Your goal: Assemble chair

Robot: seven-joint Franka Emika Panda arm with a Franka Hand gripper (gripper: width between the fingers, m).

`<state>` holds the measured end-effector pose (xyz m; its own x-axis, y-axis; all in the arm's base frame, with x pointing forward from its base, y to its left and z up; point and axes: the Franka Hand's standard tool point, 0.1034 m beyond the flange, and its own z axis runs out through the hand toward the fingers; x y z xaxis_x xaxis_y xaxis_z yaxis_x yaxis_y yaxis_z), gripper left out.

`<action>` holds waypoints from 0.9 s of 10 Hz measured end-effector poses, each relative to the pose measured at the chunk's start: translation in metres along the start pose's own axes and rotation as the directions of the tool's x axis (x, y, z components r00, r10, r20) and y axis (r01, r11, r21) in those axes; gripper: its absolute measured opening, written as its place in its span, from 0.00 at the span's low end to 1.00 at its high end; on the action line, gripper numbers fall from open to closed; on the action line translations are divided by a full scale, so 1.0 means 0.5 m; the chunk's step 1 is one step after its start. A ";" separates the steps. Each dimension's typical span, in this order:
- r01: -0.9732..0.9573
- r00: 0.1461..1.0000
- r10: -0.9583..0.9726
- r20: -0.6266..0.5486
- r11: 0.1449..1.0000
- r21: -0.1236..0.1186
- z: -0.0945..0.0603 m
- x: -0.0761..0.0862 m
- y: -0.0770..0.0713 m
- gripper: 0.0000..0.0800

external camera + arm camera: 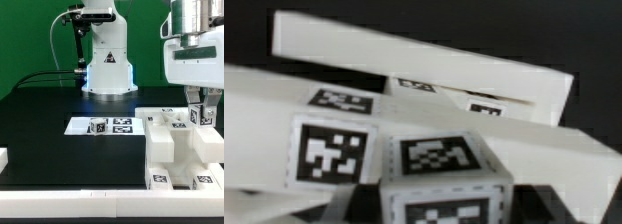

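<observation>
White plastic everywhere on this one, so it takes a second to read. The partly built chair [180,150] sits at the lower right of the exterior view, on the black worktop [50,100] right by the white border rail [80,205] along the bottom edge. It's a chunky stack of slabs and blocks with square tags on several faces.

The gripper [203,112] hangs straight down over the chair's far right end, in the right-middle of that frame, so what it's working on lies directly below it, not off to a side. Between the fingers there's a small tagged piece [203,117], looks like a peg or short bar standing upright, long axis vertical, right at the top of the assembly. My read is the coming move is a straight vertical one, pressing or seating that piece into the chair, so staying square over it matters most.

Jaws are partway closed, narrow, and seem to be clamped on that tagged piece. The wrist view is just tagged blocks [434,158] and a slab [420,60] up close, fingers visible at the bottom edge there.

Off to the middle of the exterior view the marker board [105,125] lies flat, right beside the chair.
</observation>
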<state>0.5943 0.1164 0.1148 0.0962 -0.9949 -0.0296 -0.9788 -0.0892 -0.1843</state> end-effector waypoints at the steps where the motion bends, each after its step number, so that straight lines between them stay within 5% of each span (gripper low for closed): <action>1: -0.090 0.996 0.090 0.006 0.996 0.000 0.000 0.000 0.000 0.35; 6: -0.370 0.929 0.370 0.011 0.929 0.004 0.000 0.003 0.002 0.36; 9: -0.365 0.931 0.365 0.011 0.931 0.004 0.001 0.004 0.002 0.36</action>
<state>0.5934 0.1145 0.1143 -0.2660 -0.9581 -0.1058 -0.9456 0.2807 -0.1645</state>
